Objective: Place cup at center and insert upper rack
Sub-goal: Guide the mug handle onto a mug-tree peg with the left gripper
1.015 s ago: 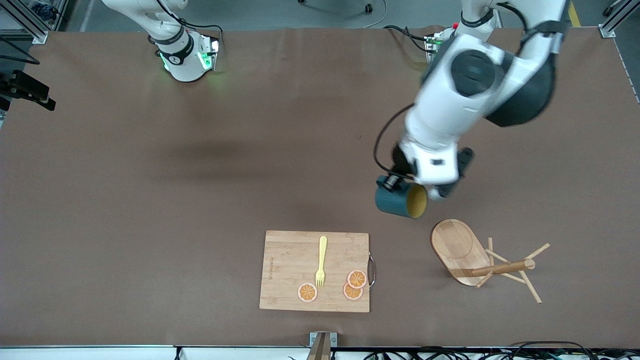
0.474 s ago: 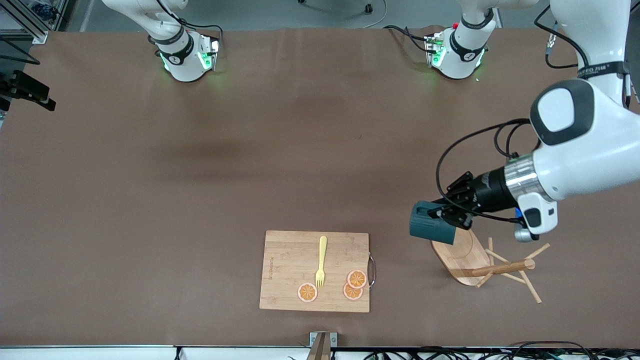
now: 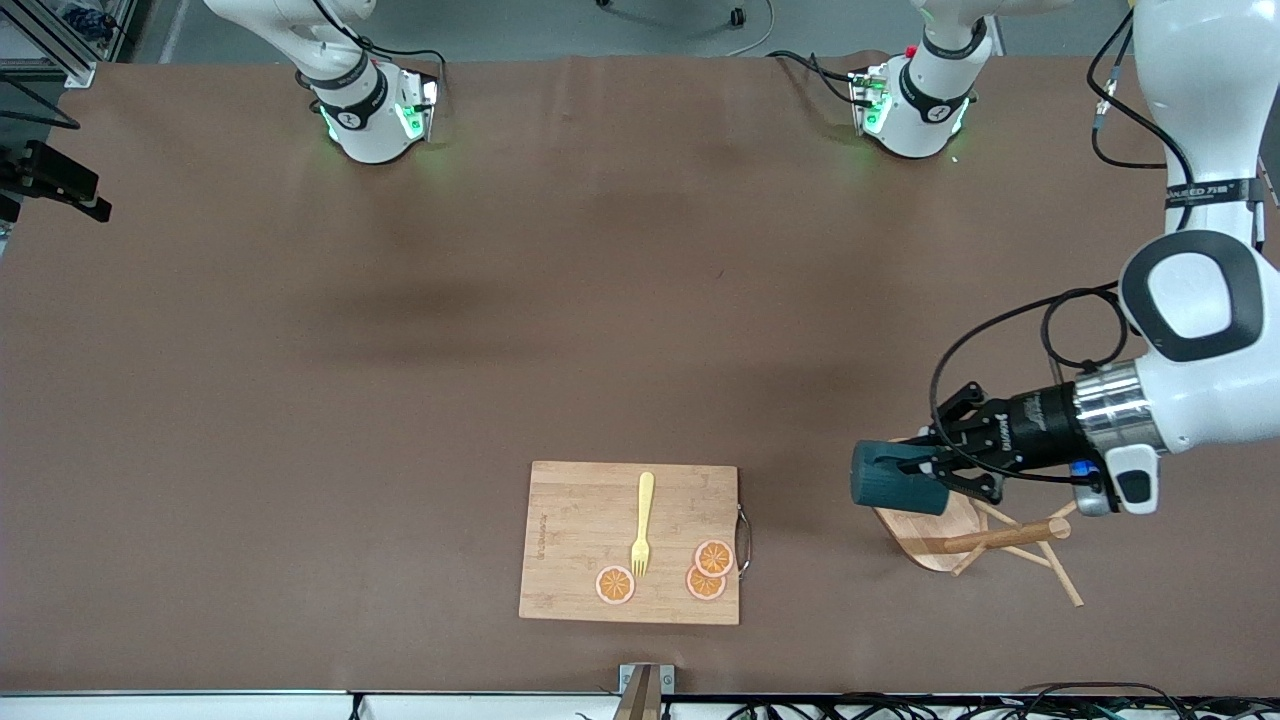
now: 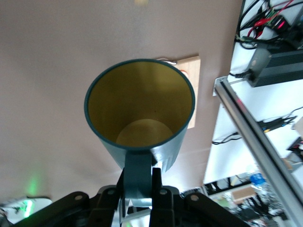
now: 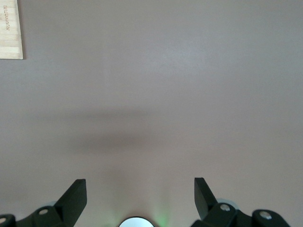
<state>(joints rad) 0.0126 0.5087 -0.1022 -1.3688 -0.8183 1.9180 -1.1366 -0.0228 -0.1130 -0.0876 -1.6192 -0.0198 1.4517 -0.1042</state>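
Note:
The dark teal cup (image 3: 893, 478) hangs on its side in the air, over the oval base of the upper rack (image 3: 1003, 538). The rack, a light wooden mug tree, lies tipped over on the table near the left arm's end. My left gripper (image 3: 938, 472) is shut on the cup's handle. In the left wrist view the cup (image 4: 139, 111) shows its mustard-yellow inside, with the handle pinched between the left gripper's (image 4: 138, 178) fingers. My right gripper (image 5: 140, 190) is open and empty over bare table; it is at the left edge of the front view.
A rectangular wooden cutting board (image 3: 575, 520) lies near the front edge, with a yellow fork (image 3: 642, 522) and orange slices (image 3: 708, 570) on it. Its corner shows in the right wrist view (image 5: 10, 28). The right arm waits by its base (image 3: 368, 112).
The left arm has swung out toward its own end of the table. It carried the cup from over bare table to over the rack's base, turning the mouth away from the front camera.

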